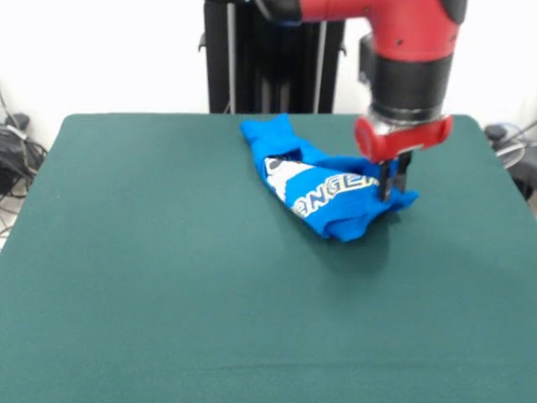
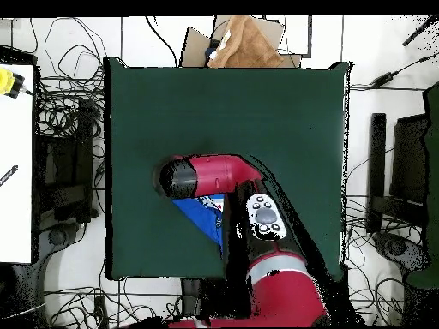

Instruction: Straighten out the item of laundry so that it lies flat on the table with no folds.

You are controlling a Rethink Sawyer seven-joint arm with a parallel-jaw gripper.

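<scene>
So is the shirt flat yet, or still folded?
Still folded: the shirt lies bunched in creased layers on the table, its lettering wrapped over a fold.

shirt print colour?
White lettering on the bright blue shirt, clearest in the front view.

A brown cardboard box (image 2: 246, 44) is sitting on the floor just beyond the far edge in the overhead view. Black cables (image 2: 73, 128) are trailing over the white floor on both sides. A white board (image 2: 15, 163) is lying at the left.
</scene>
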